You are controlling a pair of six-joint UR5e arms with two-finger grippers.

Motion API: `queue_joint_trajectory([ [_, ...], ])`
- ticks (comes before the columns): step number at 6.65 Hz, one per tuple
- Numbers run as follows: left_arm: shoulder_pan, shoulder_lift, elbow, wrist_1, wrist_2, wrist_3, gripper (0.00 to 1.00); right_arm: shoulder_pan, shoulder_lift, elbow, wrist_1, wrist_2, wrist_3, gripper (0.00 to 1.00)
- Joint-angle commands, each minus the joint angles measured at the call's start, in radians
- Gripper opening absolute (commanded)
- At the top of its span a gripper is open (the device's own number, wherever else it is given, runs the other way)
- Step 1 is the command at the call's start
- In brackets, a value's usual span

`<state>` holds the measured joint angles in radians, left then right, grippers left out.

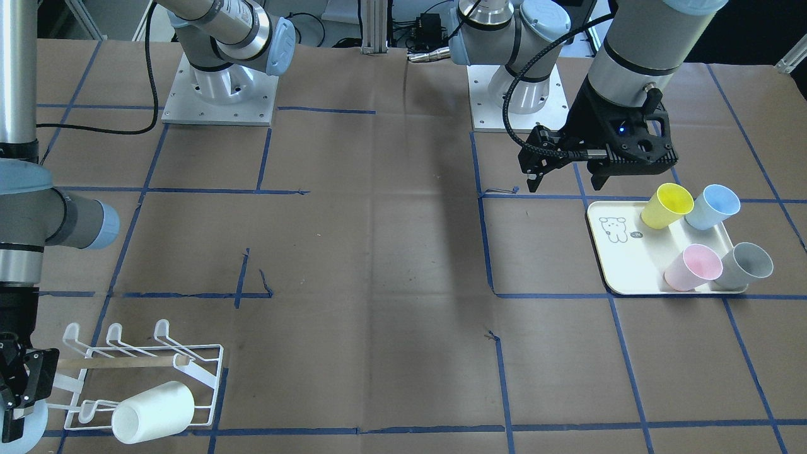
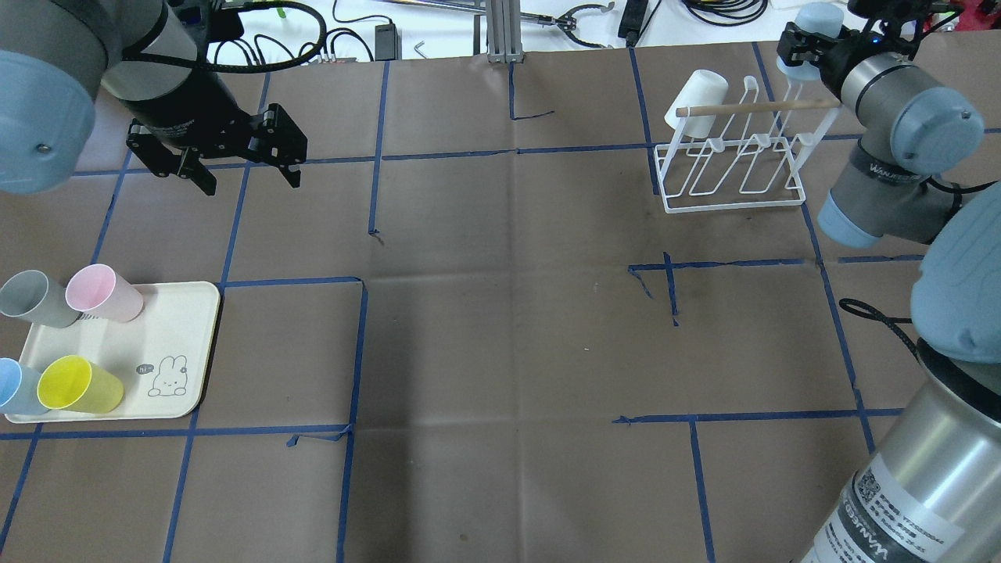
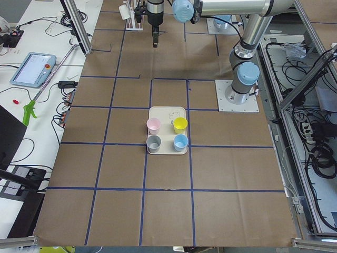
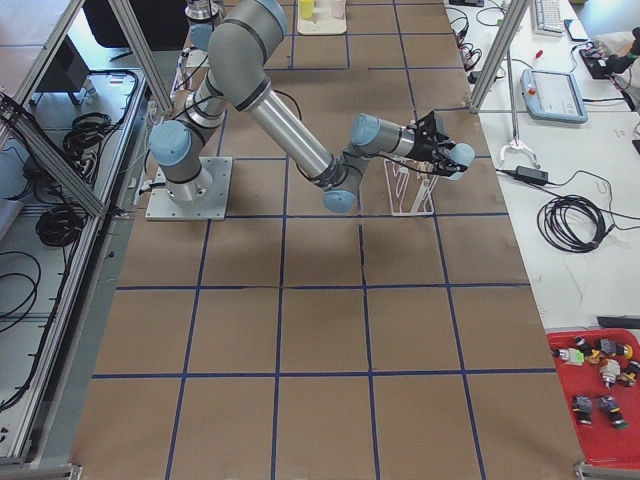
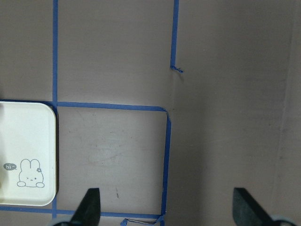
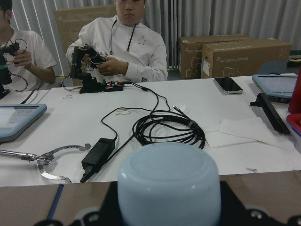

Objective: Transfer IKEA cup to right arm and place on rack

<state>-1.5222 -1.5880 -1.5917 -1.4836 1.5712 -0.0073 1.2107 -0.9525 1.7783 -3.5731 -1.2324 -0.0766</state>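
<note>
My right gripper is shut on a pale blue cup, held sideways just past the right end of the white wire rack. The front view shows this gripper beside the rack, with the cup at the frame's bottom left. A white cup hangs on the rack's left end prong. My left gripper is open and empty, hovering above the table beyond the cream tray. The tray holds yellow, blue, pink and grey cups standing upright.
Brown paper with blue tape lines covers the table. The two arm bases stand at the robot's side. Beyond the far edge is a white bench with cables, tablets and two seated operators.
</note>
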Motion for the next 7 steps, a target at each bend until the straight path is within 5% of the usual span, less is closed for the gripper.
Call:
queue_joint_trajectory([
  [1, -0.003, 0.0, 0.004, -0.001, 0.0, 0.0, 1.0, 0.001, 0.003, 0.029, 0.0, -0.007, 0.001, 0.27],
  [2, -0.007, 0.0, 0.001, -0.001, 0.0, 0.0, 1.0, 0.001, 0.004, 0.044, 0.0, -0.007, 0.003, 0.29],
  [3, -0.022, 0.0, -0.001, -0.001, 0.003, -0.005, 1.0, 0.001, 0.0, 0.046, 0.008, -0.007, 0.006, 0.56],
  [4, -0.024, 0.0, 0.001, 0.003, 0.001, -0.006, 1.0, 0.001, 0.001, 0.043, 0.01, -0.007, 0.017, 0.99],
  [7, -0.023, 0.005, 0.004, 0.008, 0.003, 0.001, 1.0, 0.003, -0.011, 0.033, 0.011, -0.004, 0.014, 1.0],
])
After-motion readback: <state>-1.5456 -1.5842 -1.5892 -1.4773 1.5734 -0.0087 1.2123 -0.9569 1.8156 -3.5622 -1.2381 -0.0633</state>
